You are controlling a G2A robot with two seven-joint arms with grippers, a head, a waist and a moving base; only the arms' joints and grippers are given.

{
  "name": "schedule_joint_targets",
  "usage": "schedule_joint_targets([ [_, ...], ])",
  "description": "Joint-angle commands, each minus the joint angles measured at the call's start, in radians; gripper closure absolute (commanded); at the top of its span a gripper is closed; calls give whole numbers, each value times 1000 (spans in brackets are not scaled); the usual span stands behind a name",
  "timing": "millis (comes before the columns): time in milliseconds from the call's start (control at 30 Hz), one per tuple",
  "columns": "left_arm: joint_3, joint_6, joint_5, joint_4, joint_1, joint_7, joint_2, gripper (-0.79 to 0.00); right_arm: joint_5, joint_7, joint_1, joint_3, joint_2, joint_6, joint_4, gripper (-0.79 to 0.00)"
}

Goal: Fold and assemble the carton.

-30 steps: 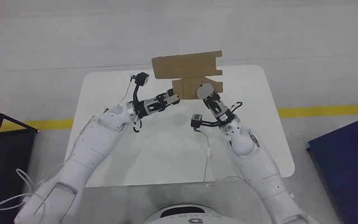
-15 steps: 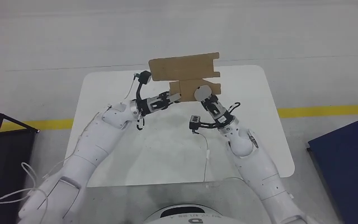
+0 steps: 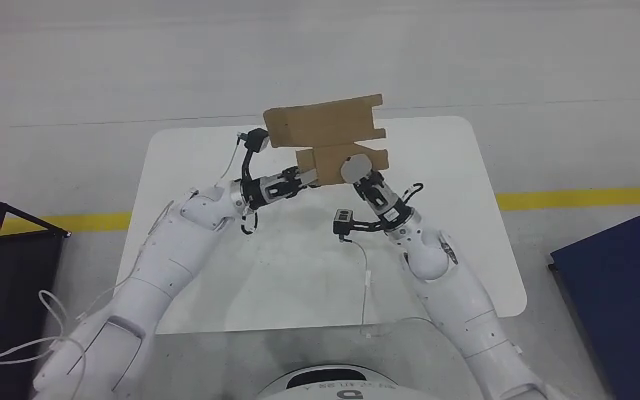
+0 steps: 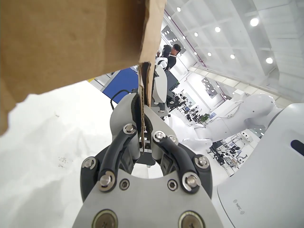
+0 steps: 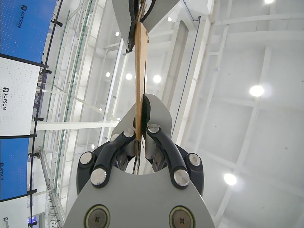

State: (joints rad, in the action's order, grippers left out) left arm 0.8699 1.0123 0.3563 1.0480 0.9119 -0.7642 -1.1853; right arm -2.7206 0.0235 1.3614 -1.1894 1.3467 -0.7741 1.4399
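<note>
Aloft, flat carton: left claw, right claw each clenched on flap edge, above table.

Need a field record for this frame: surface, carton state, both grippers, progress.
table: white, rounded corners
carton: flat brown cardboard, not formed into a box, seen over the table's far edge
left gripper: shut on a carton edge
right gripper: shut on the same carton, facing the left gripper
progress: no box shape yet; both arms hold the sheet
</note>
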Motion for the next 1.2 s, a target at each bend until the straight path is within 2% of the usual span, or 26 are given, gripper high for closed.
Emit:
schedule_joint_targets([
  [0, 8, 0, 10, 0, 7, -16, 3, 0, -8, 1, 2, 0, 0, -3, 1, -139],
  [33, 13, 0, 15, -1, 10, -22, 5, 0, -10, 0, 3, -1, 0, -3, 2, -311],
  [67, 17, 0, 18, 0, 13, -27, 6, 0, -10, 0, 4, -1, 0, -3, 3, -416],
  [133, 23, 0, 23, 3, 18, -37, 8, 0, -12, -2, 8, -1, 0, -3, 6, -693],
  [167, 25, 0, 26, 5, 20, -41, 8, 0, -14, -1, 10, -1, 1, -2, 9, -760],
  [200, 28, 0, 28, 8, 22, -44, 9, 0, -17, -3, 11, 1, 1, -3, 11, -785],
  [433, 34, -2, 60, 20, 36, -45, 15, 0, -23, -6, 22, 0, 1, -10, 27, -785],
  [533, 39, -17, 140, 24, 44, -61, 18, 0, -26, 0, 30, -11, -1, -16, 35, -785],
  [700, 57, -85, 296, 61, 63, -129, 34, 0, -29, 12, 44, -48, -6, -25, 48, -785],
  [800, 75, -171, 409, 107, 85, -214, 51, 0, -57, -1, 56, -70, -11, -44, 55, -782],
  [967, 141, -345, 531, 161, 125, -389, 85, 0, -199, -228, 44, -116, -38, -70, 43, -659],
  [1100, 193, -419, 516, 180, 155, -463, 106, 0, -288, -365, 48, -181, -61, -47, 77, -637],
  [1167, 211, -443, 500, 188, 169, -487, 113, 0, -303, -411, 48, -210, -71, -22, 92, -480],
])
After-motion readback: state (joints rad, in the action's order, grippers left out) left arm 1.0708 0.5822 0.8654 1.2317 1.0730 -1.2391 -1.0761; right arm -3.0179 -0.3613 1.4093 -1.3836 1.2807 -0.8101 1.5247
